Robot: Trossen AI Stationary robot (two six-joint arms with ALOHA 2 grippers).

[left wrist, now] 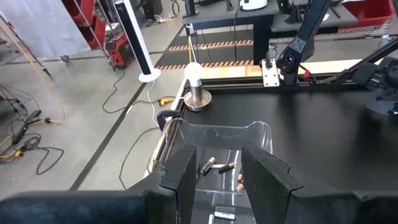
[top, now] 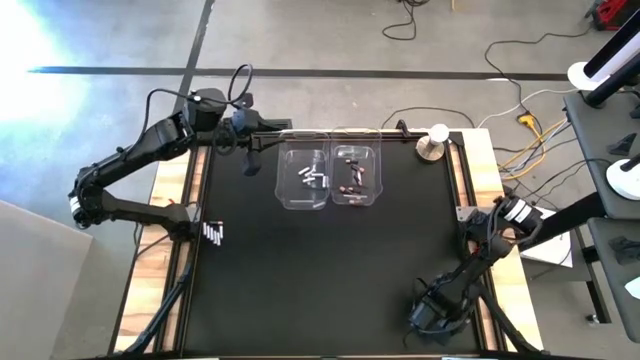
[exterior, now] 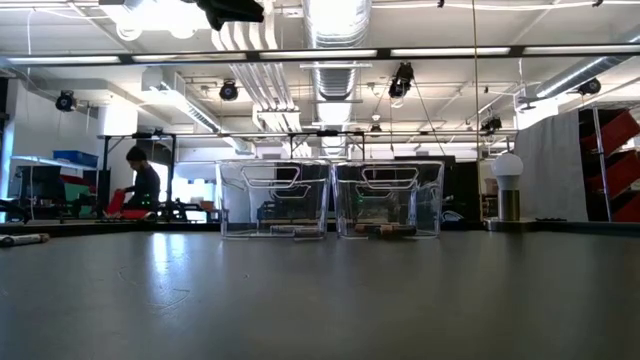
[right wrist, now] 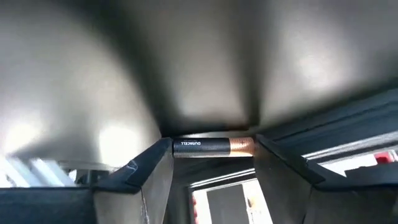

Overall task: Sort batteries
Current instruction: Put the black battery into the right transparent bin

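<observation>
At the table's near right corner, the right gripper (top: 432, 316) is closing around a single dark battery (right wrist: 213, 147).

Seen from its wrist, the copper-ended cell is lying crosswise between the two fingertips (right wrist: 146, 163), each end at or just beside a pad; whether the jaws are already pressing on it cannot be told, so this looks like the pick-up step. Judging by the cell's colouring, the next move calls for a firm grip, a lift, and a carry across the black table (top: 330, 270) to the right-hand clear bin (top: 357, 175), where similar dark cells (top: 352, 178) are lying. Beside it, the left-hand bin (top: 305, 178) is holding silvery cells (top: 312, 178). A few more batteries (top: 213, 234) are waiting near the left edge. Farthest away, the left gripper (left wrist: 219, 177) is hovering over the bins, fingers apart and empty.
</observation>
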